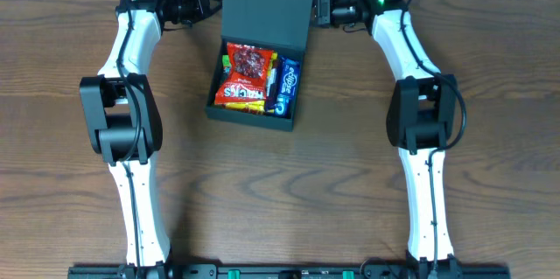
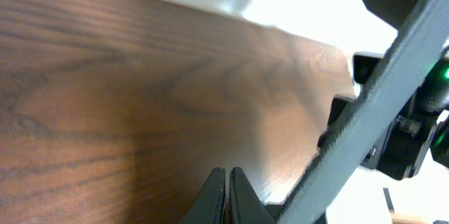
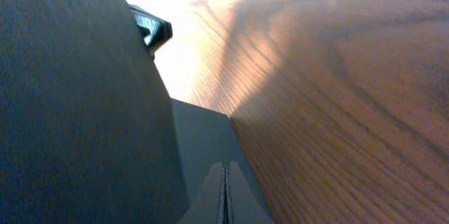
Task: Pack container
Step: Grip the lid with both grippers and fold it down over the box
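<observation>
On the brown wood-grain worktop (image 1: 350, 191), the dark green matte cardboard container (image 1: 267, 8) sits at the far middle with its flap lid raised. It holds a red snack packet (image 1: 245, 73) and a blue snack packet (image 1: 287, 87), their white lettering too small to read. The left gripper (image 2: 226, 196) and right gripper (image 3: 224, 192) flank the lid, jaws pressed together, gripping nothing.

The container's (image 1: 249, 117) lid (image 1: 267, 3), at the surface's (image 1: 350, 183) far edge, is cropped by the overhead view's top, the red packet (image 1: 245, 73) hides most of those beneath, whose print is too small to read, and both wrist views blur the lid.
</observation>
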